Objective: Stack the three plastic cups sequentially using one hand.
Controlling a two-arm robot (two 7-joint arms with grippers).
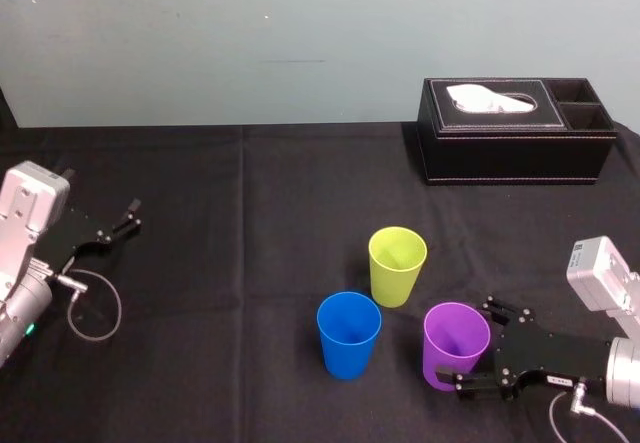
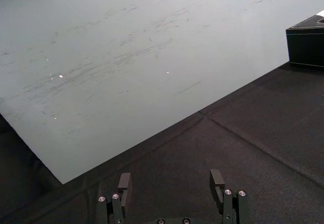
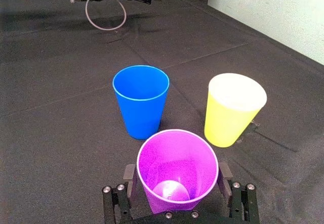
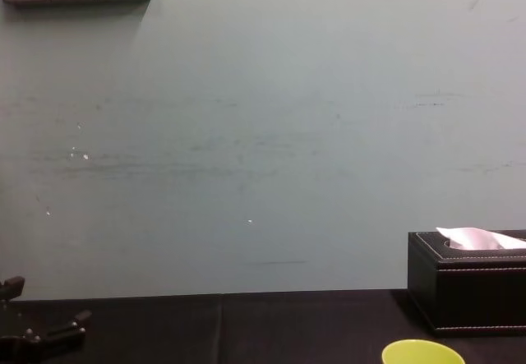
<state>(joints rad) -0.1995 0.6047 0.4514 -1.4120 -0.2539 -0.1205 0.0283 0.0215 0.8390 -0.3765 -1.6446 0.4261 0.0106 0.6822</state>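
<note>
A purple cup (image 1: 456, 344) stands upright, mouth up, at the near right of the black-draped desk (image 1: 250, 263), set between the jaws of your right hand (image 1: 472, 345). That hand is open, one finger on either side of the cup's wall well below the rim. Whether the pads touch the plastic is hard to make out, and the cup's base appears to sit on the cloth.

The blue cup (image 1: 349, 334) stands just beside it on your left, also upright. The lime-yellow cup (image 1: 397, 265) is a little farther from the robot, between and behind the other two. None of the three touches another, and none is nested yet.

All three long axes run straight up, so the coming move looks like a grip, a lift clear of the neighbouring rim, then a short carry to the left or forward. The right arm is far nearer than the other.

Your left hand (image 2: 170, 179) lies parked at the far left of the desk, jaws spread and holding nothing.

A black tissue box (image 1: 515, 128) sits at the back right, well apart from the cups.

The chest view cuts the lime-yellow cup off at its rim, and the wrist view hides the purple cup's foot behind its own wall.
</note>
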